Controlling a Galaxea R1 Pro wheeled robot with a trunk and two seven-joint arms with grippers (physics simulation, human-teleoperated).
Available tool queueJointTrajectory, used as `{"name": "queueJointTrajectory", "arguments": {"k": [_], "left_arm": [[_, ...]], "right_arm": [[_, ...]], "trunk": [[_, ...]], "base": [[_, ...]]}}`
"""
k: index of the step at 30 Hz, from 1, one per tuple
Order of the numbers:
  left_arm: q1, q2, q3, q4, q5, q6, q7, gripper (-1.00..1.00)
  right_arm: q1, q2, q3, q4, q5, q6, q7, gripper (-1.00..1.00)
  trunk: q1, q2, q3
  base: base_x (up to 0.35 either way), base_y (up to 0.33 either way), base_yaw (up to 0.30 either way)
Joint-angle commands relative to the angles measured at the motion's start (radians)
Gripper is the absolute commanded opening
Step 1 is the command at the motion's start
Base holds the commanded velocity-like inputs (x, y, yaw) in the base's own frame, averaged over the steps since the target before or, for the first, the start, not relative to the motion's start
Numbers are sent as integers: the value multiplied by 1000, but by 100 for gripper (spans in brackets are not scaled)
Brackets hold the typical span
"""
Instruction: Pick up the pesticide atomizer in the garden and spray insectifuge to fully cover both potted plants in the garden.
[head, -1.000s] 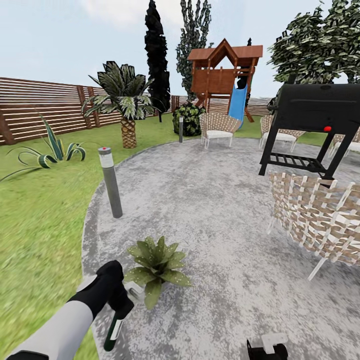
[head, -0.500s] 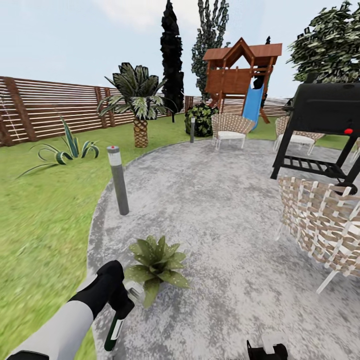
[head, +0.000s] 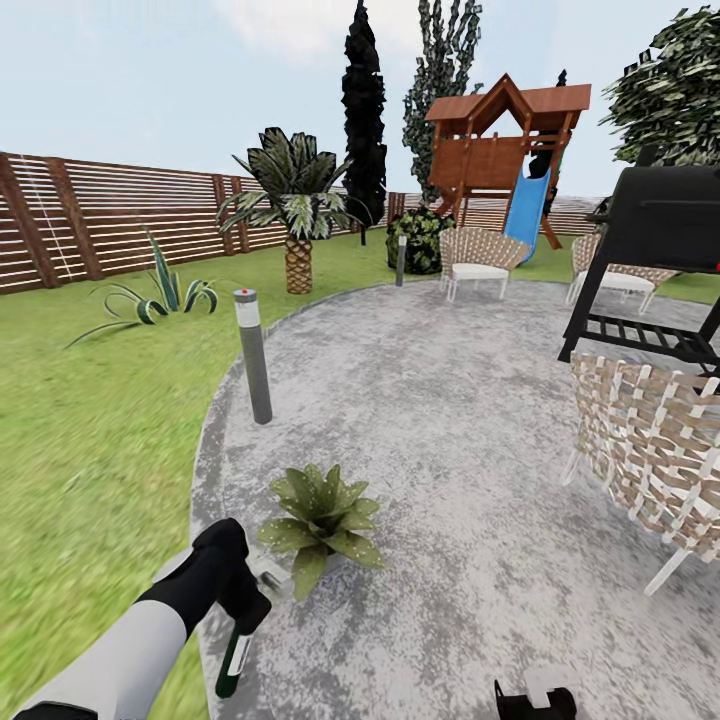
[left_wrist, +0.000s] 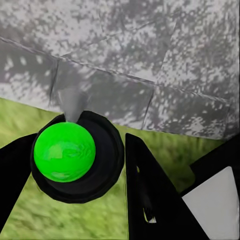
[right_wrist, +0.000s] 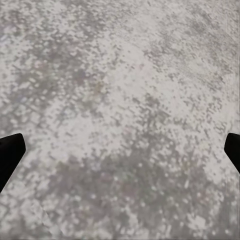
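My left gripper (head: 240, 612) is shut on the pesticide atomizer (head: 232, 665), a slim dark-green bottle with a pale label that hangs downward from the fingers over the patio's edge. In the left wrist view the atomizer (left_wrist: 70, 155) shows end-on as a bright green round cap in a black ring between the black fingers (left_wrist: 145, 195). One potted plant (head: 320, 520), a low rosette of speckled green leaves, stands on the grey patio just right of that gripper. My right gripper (right_wrist: 120, 150) is open above bare paving, its fingertips far apart; it also shows at the head view's lower edge (head: 535, 700).
A grey bollard light (head: 254, 357) stands at the patio's edge beyond the plant. Woven chairs (head: 650, 450), a black grill (head: 665, 250), a palm (head: 297, 215), a striped spiky plant (head: 160, 295), a playhouse with slide (head: 505, 150) and the slat fence (head: 100, 220) ring the patio. Lawn lies to the left.
The whole head view has swung left, so everything has shifted right in the picture. My left gripper still holds the atomizer beside the plant in the same pose.
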Motion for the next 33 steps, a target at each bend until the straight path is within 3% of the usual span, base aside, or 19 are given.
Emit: {"name": "queueJointTrajectory", "arguments": {"k": [1, 5, 11, 19, 24, 33], "left_arm": [[0, 1, -5, -2, -2, 4, -11, -100], [-1, -3, -6, -3, 17, 3, -14, -100], [-1, -6, -6, -3, 18, 2, -9, -100], [2, 3, -7, 13, 20, -4, -11, -100], [54, 14, -8, 13, 17, -52, -10, -100], [59, -5, -8, -4, 18, -57, -12, -100]], "right_arm": [[-1, 0, -7, 1, 11, -3, -4, 100], [-1, 0, -7, 1, 11, -4, -4, 100], [-1, 0, -7, 1, 11, -3, -4, 100], [-1, 0, -7, 1, 11, -3, -4, 100], [-1, 1, -7, 1, 11, -4, -4, 100], [-1, 1, -7, 1, 11, -3, -4, 100]], "trunk": [[0, 0, -1], [0, 0, -1], [0, 0, -1], [0, 0, -1], [0, 0, -1], [0, 0, -1]], "base": [[0, 0, 0], [127, -8, 0], [242, -141, 0], [17, -29, 0], [0, 0, 0], [4, 0, 0]]}}
